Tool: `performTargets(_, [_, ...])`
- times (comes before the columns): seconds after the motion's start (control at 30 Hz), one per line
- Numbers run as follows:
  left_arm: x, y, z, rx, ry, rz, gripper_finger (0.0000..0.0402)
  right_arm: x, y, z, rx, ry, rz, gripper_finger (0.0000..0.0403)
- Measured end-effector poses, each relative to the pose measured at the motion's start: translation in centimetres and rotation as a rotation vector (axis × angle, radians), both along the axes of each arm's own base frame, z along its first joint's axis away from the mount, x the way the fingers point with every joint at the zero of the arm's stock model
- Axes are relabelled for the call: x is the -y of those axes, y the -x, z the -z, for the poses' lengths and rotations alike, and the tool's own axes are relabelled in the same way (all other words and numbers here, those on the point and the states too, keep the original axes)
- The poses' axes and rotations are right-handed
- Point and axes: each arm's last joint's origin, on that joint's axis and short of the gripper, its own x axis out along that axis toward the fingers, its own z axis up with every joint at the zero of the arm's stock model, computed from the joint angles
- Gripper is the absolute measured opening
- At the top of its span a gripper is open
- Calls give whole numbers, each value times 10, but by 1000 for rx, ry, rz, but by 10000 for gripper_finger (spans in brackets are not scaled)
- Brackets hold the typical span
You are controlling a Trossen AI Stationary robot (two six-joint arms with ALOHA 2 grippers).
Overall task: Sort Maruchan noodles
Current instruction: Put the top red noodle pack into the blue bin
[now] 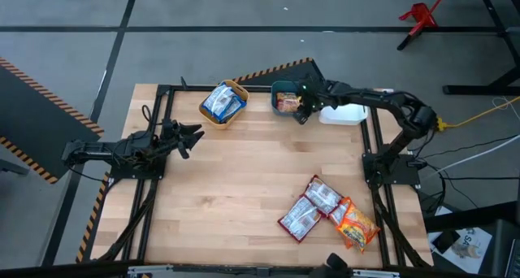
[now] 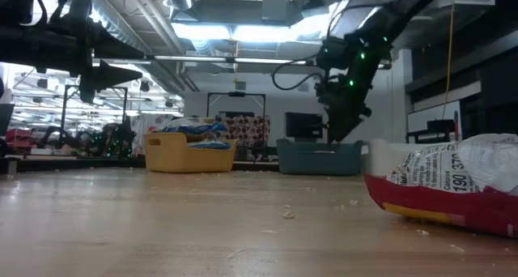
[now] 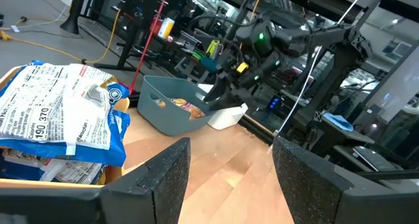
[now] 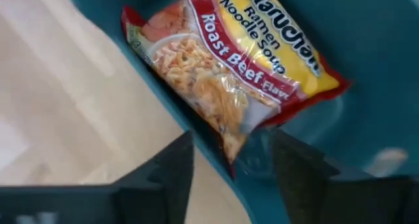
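Note:
A dark red Maruchan packet [image 4: 242, 60] lies tilted in the teal bin [image 1: 284, 89], its lower part leaning against the bin's near wall [image 4: 177, 112]. My right gripper [image 4: 232, 162] hovers open over that wall, slanting down, with the packet's lower corner [image 4: 237, 145] between its fingers but apart from them. Blue-and-white packets [image 1: 222, 102] fill the yellow bin [image 1: 237, 89]. Three more packets, two dark red [image 1: 311, 207] and one orange-yellow [image 1: 356, 225], lie flat on the table at the near right. My left gripper [image 1: 193, 136] waits open and level at the table's left.
A white bin [image 1: 345, 114] stands right of the teal bin, under my right arm. The three bins line the table's far edge. Bare wood [image 1: 244, 180] spreads across the table's middle. A black frame [image 1: 162, 148] runs along the table's sides.

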Motion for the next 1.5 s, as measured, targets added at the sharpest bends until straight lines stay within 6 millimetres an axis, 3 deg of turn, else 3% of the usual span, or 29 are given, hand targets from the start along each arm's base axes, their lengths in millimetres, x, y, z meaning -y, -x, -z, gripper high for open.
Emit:
performTargets(0.17, [0, 0, 0, 1, 3, 2, 212, -11, -1, -44, -53, -105, -71, 218])
performTargets(0.27, [0, 0, 0, 2, 3, 4, 212, -38, 4, -61, -75, -179, -146, 220])
performTargets(0.43, [0, 0, 0, -3, -6, 4, 212, -93, 32, -64, -120, -273, -167, 213])
performTargets(0.57, [0, 0, 0, -5, -8, 4, 212, -140, 66, -52, -71, -322, -108, 212])
performTargets(0.8, [0, 0, 0, -3, -7, 5, 212, -211, 115, -3, -2, -510, -115, 212])
performTargets(0.9, [0, 0, 0, -2, -5, 5, 212, -230, 118, 9, 35, -566, -191, 212])
performTargets(1.03, [0, 0, 0, -1, -3, 5, 212, -252, 113, 11, 70, -578, -312, 212])
performTargets(1.17, [0, 0, 0, 6, 11, 6, 212, -268, 113, 17, 15, -568, -393, 211])
performTargets(1.5, [0, 0, 0, 7, 12, 5, 212, -288, 118, 36, -129, -489, -417, 211])
